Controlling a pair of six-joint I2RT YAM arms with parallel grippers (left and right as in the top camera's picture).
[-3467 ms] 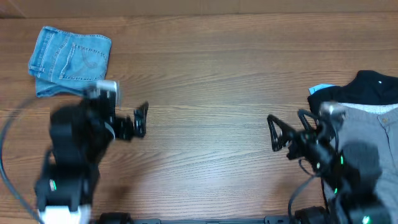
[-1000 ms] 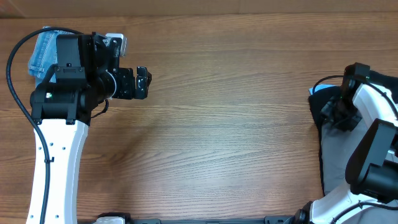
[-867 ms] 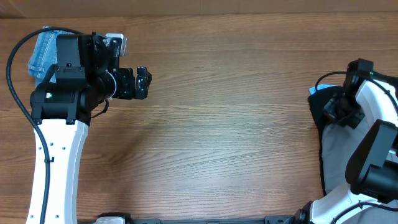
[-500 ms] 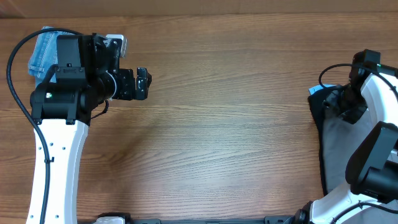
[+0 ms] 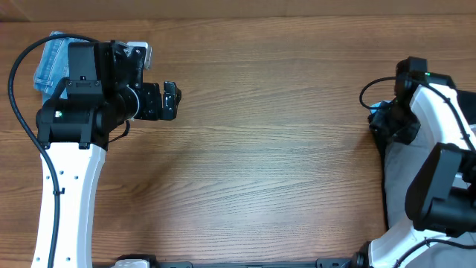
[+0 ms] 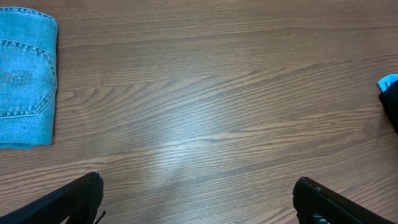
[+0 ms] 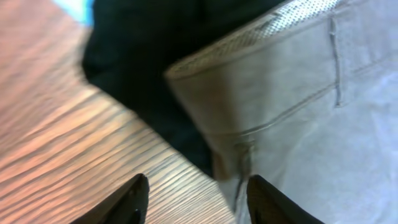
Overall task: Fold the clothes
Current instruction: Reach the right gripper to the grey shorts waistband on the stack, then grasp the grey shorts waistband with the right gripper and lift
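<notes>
The grey-olive shorts (image 5: 399, 179) lie at the table's right edge, mostly under my right arm. In the right wrist view the shorts (image 7: 311, 112) show a paler dotted inner waistband and a belt loop, lying over a black garment (image 7: 155, 56). My right gripper (image 7: 198, 196) is closing just above the shorts' left edge by the waistband, holding nothing; in the overhead view it (image 5: 388, 126) sits at the pile's left edge. My left gripper (image 5: 172, 100) hovers open and empty over bare wood at the far left; its fingertips (image 6: 198, 199) frame bare table.
A folded light-blue denim garment (image 5: 49, 61) lies at the back left, also in the left wrist view (image 6: 25, 74). The black garment (image 6: 392, 106) with a blue scrap (image 6: 387, 81) sits at the right. The wood table (image 5: 275, 149) spans the middle.
My right arm has moved down and to the right, its gripper now at the left edge of the pile. The left arm has not moved in the last second.
</notes>
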